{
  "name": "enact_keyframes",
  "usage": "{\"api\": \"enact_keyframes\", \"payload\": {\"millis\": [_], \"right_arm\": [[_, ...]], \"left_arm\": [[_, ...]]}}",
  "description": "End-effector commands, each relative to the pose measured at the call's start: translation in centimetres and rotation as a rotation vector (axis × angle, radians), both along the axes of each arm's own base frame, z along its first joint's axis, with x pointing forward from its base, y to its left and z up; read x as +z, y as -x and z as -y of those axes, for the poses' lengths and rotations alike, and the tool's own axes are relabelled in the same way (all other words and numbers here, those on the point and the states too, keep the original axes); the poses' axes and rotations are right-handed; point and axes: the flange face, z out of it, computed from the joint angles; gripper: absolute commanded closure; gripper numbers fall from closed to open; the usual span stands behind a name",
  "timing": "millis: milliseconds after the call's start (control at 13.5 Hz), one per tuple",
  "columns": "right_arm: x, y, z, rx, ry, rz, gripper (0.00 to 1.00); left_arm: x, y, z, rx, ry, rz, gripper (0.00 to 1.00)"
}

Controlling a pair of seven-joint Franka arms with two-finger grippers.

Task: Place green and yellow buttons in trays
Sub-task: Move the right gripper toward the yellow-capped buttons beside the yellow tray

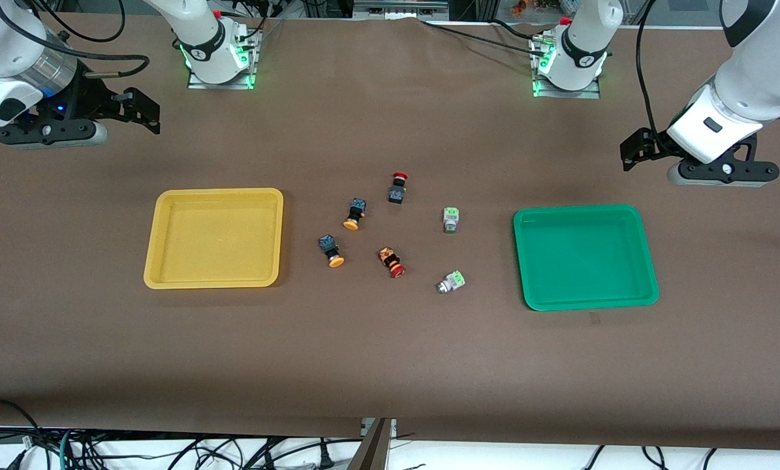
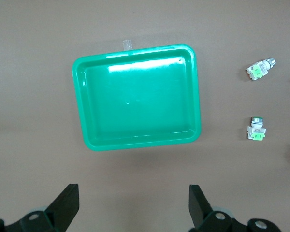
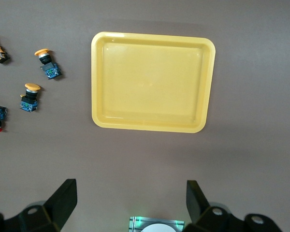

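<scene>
A yellow tray lies toward the right arm's end of the table, and a green tray toward the left arm's end; both hold nothing. Between them lie two orange-yellow capped buttons and two pale green buttons. My left gripper hangs open and empty over bare cloth by the green tray; its wrist view shows both green buttons. My right gripper hangs open and empty over bare cloth by the yellow tray; its wrist view shows both yellow buttons.
Two red-capped dark switches lie among the buttons. The arm bases stand at the table's edge farthest from the front camera. A small tape piece sits by the green tray's rim.
</scene>
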Motion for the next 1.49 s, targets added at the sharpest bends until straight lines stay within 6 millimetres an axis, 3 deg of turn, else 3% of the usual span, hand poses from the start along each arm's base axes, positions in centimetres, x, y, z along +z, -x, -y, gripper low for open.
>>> {"api": "enact_keyframes", "payload": {"millis": [0,595,743,966,1189,1412], "right_arm": [[0.4,0.0,0.1,-0.013,0.016,0.005,0.0],[-0.2,0.0,-3.1,0.047,0.021,0.005,0.0],[-2.2,-1.0,-4.8,0.067,0.016,-0.02,0.0],[-9.2,-4.1,-9.9,0.109,-0.058,-0.049,0.0],[-18.3,-6.7,-16.0,0.094,-0.078,-0.021,0.0],[-25.0,-7.8,-19.7,0.121,-0.096,0.031,0.0]], "left_arm": [[0.5,-0.3,0.2,0.004,0.02,-0.002,0.0],[0.5,-0.2,0.1,0.004,0.018,-0.012,0.0],[0.3,-0.1,0.1,0.004,0.017,-0.022,0.0],[0.3,-0.2,0.1,0.002,0.018,-0.017,0.0],[0.3,-0.4,0.5,0.002,0.019,-0.013,0.0],[0.4,-0.4,0.6,0.004,0.02,-0.013,0.0]]}}
